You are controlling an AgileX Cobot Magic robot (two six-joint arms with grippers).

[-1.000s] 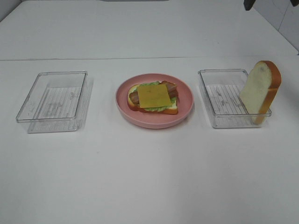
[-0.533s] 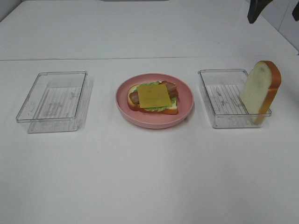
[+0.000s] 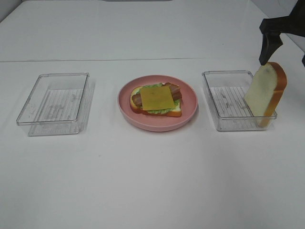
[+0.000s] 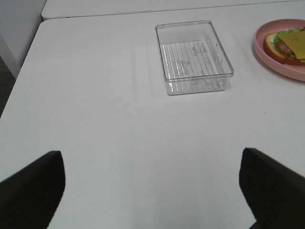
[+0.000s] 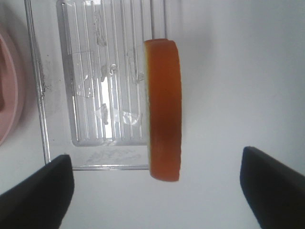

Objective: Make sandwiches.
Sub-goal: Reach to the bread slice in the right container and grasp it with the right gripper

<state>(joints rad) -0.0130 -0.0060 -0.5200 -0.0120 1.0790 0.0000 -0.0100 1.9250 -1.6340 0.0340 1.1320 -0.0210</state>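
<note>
The open sandwich (image 3: 156,99) lies on the pink plate (image 3: 188,112) at the middle of the counter (image 3: 152,181). One bread slice (image 3: 265,92) leans upright in the right tray (image 3: 224,102) (crust upward). The right claw (image 5: 155,191) hangs above it, spread wide. The left claw (image 4: 152,188) is wide too, holding nothing.

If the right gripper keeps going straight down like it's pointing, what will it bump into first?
Most likely the bread slice standing on edge in the clear tray. In the right wrist view its brown crust sits between the open fingers of the right gripper, though off-centre, so it probably goes between them.
</note>
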